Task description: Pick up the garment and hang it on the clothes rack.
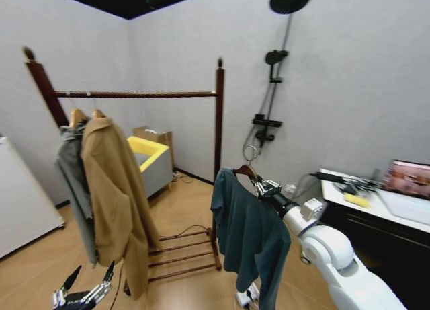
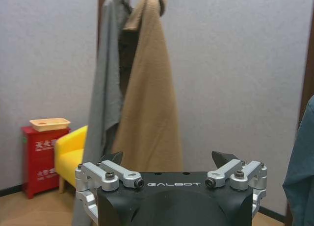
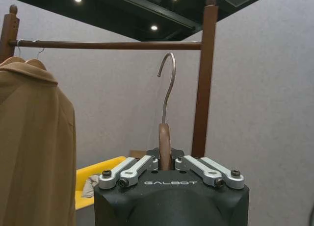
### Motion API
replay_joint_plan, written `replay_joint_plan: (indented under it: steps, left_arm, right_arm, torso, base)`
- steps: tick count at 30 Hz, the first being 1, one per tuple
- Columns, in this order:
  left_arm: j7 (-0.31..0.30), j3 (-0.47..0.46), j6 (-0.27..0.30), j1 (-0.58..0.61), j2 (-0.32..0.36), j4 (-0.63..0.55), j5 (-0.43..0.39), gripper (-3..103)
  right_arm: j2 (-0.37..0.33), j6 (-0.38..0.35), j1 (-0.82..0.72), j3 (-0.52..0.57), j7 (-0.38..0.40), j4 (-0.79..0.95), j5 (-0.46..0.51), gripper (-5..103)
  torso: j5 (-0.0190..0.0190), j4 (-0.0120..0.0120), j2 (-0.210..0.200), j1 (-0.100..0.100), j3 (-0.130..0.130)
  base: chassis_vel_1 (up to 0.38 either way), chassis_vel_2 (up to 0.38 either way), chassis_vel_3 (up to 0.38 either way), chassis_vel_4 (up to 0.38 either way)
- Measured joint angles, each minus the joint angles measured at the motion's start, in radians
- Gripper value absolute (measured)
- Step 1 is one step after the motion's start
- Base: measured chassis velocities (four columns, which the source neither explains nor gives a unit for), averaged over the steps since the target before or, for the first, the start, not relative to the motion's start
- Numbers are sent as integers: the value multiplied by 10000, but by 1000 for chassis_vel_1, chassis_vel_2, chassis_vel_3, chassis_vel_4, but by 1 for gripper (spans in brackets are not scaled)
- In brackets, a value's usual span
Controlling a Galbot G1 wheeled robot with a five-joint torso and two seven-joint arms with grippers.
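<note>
Right gripper, clamped on the wooden hanger of the garment, which hangs below it, clear of the floor. Beyond and above the gripper: rack, its bar above the hanger's hook. Tan coat and grey garment hang at the bar's far end. Left gripper, low, fingers spread, empty.

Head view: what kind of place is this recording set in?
Probably a staged home mock-up, not a real room: a shower fitting on a bare partition wall, a wooden clothes rack with coats, a yellow armchair.
</note>
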Motion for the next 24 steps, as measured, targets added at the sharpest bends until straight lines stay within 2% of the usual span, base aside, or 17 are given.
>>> replay_joint_plan:
  steps: [19, 24]
  left_arm:
    - [-2, 0, 0, 0, 0, 0, 0, 100]
    - [-3, 0, 0, 0, 0, 0, 0, 100]
  right_arm:
    - [97, 294, 186, 174, -57, -101, -352, 9]
    - [-48, -19, 469, 252, 160, 427, -167, 9]
  torso:
    - [1, 0, 0, -3, 0]
    - [-1, 4, -2, 1, 1]
  base:
    - [13, 237, 230, 9]
    - [-43, 234, 221, -41]
